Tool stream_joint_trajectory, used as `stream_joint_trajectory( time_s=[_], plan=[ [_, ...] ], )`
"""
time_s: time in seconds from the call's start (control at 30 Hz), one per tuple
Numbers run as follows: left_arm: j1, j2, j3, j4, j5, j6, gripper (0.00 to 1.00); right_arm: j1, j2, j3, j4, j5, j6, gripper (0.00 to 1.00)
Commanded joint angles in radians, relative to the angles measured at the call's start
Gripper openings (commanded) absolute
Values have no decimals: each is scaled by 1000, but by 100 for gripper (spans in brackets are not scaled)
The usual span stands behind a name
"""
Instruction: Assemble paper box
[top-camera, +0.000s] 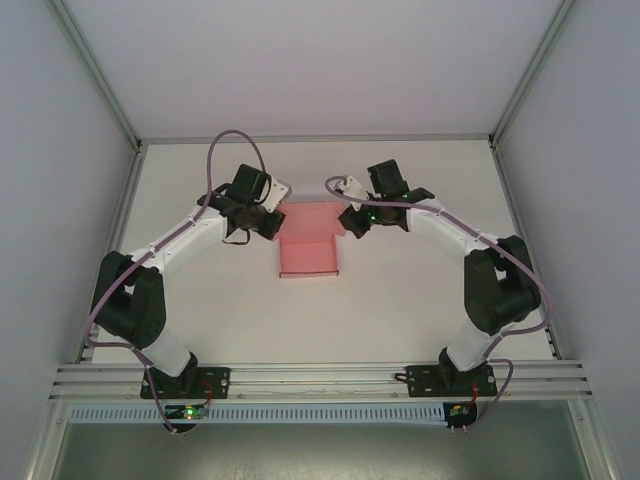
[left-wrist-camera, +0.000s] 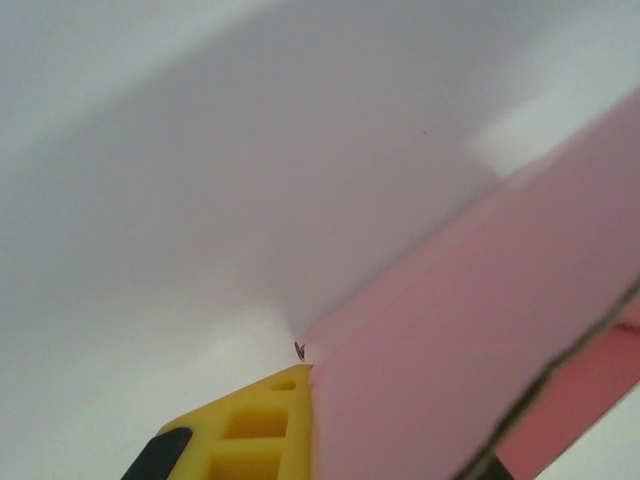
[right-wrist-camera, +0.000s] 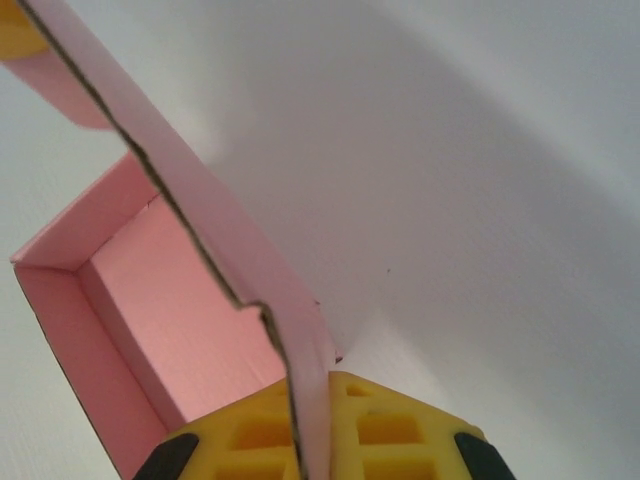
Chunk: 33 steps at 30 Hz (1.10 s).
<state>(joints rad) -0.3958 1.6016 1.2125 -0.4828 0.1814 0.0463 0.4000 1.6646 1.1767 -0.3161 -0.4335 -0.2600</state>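
The paper box (top-camera: 309, 246) is pink card, part folded, lying at the middle of the white table between both arms. My left gripper (top-camera: 272, 220) is at its back left edge. In the left wrist view one yellow finger (left-wrist-camera: 250, 430) presses against a pink flap (left-wrist-camera: 450, 360), and the other finger is hidden behind the card. My right gripper (top-camera: 351, 222) is at the back right edge. In the right wrist view its gripper (right-wrist-camera: 312, 400) is shut on an upright pink wall (right-wrist-camera: 215, 215), one yellow pad on each side. The box's open inside (right-wrist-camera: 150, 290) lies to the left.
The white table (top-camera: 430, 290) stretches on every side of the box. Grey enclosure walls (top-camera: 60, 200) stand left, right and behind. An aluminium rail (top-camera: 320, 378) carrying both arm bases runs along the near edge.
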Motion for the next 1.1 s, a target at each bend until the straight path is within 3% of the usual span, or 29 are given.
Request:
stream_joint_trajectory(
  time_s=[0.0,0.1,0.2,0.37,0.5,0.6,0.73,0.93,1.07],
  plan=[
    [-29,-52,-38,84,-204,-208,0,15,-73,-102,142,168,225,0],
    [-88,-40,-41,116,-350,-334,0,76,-118,-186,260,318,398,0],
    [-142,-21,-29,132,-427,-454,0,124,-138,-239,353,435,591,0],
    [-235,-6,-34,187,-601,-569,1,172,-133,-261,440,522,818,2],
    [-264,4,-73,253,-651,-670,4,214,-155,-292,524,609,888,0],
    [-265,-3,-133,343,-674,-735,2,247,-171,-306,537,683,887,0],
    [-265,-10,-170,431,-629,-705,3,253,-156,-345,590,677,881,0],
    [-265,-8,-247,560,-555,-677,5,271,-127,-511,904,698,951,0],
    [-268,-36,-344,674,-515,-655,7,306,-125,-551,954,739,906,0]
  ],
)
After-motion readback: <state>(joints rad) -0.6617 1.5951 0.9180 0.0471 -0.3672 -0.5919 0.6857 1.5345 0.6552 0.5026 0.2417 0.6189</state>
